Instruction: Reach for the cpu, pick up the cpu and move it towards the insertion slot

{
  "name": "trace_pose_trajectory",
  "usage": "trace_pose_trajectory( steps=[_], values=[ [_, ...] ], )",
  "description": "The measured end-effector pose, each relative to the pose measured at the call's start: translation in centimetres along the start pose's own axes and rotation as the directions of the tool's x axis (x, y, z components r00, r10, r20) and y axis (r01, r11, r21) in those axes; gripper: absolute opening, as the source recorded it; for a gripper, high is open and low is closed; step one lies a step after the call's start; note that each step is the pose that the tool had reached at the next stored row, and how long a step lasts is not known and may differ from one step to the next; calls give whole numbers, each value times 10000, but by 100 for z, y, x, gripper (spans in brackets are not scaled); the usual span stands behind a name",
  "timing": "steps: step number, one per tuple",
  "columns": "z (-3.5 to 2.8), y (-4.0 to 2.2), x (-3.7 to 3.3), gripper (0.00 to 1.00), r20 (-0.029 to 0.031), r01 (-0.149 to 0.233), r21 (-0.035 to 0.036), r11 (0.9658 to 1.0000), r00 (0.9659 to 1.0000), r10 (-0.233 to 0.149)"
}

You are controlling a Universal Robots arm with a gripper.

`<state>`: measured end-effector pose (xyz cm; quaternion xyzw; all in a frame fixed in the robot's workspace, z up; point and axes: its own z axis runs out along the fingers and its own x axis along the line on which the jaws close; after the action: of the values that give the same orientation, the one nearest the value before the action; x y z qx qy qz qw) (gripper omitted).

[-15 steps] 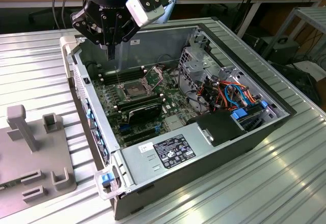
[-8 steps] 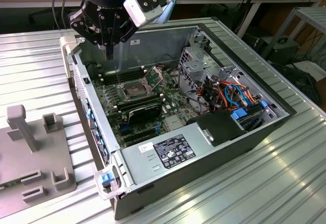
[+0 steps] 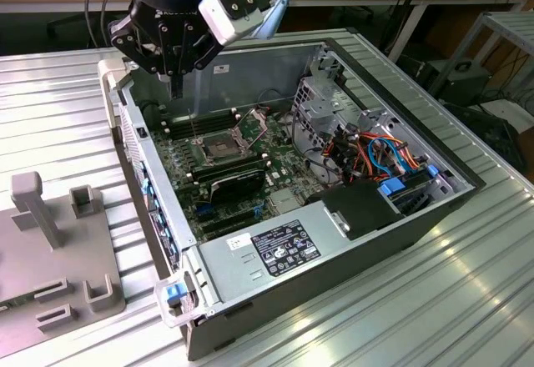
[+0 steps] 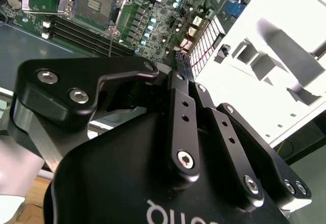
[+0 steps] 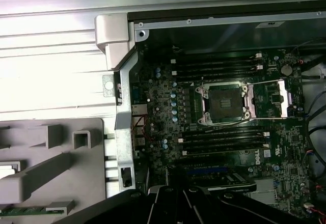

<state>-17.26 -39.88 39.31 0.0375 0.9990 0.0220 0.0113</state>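
Right, my pincer [image 3: 177, 82] hangs above the CPU socket [image 3: 209, 146], off to one side; it's shut and doesn't hold the cpu. I'd judge that plate light, stiff, fragile: grip opposite edges, never faces.

The gripper [image 5: 191, 203] is seen as a black mass over an open computer case [image 5: 127, 81]. Just beyond it, a black shrouded card [image 5: 224, 182] is seated on the green motherboard [image 5: 163, 102]. Farther off, the insertion slot [image 5: 223, 103] is exposed, its dark centre ringed in silvery metal, with the hinged retention frame [image 5: 270, 99] swung open beside it. Long black memory slots [image 5: 219, 67] are ranged on its near and far sides. Outside the case wall, a grey moulded fixture [image 5: 46, 168] is set on the ribbed metal table [image 5: 51, 56].
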Motion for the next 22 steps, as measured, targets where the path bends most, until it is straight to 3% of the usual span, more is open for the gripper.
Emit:
trace_pose_trajectory(
  steps=[22],
  values=[
    [-1, -9, 117, 11, -17, 0, 1, 10000, 10000, 0]
  ],
)
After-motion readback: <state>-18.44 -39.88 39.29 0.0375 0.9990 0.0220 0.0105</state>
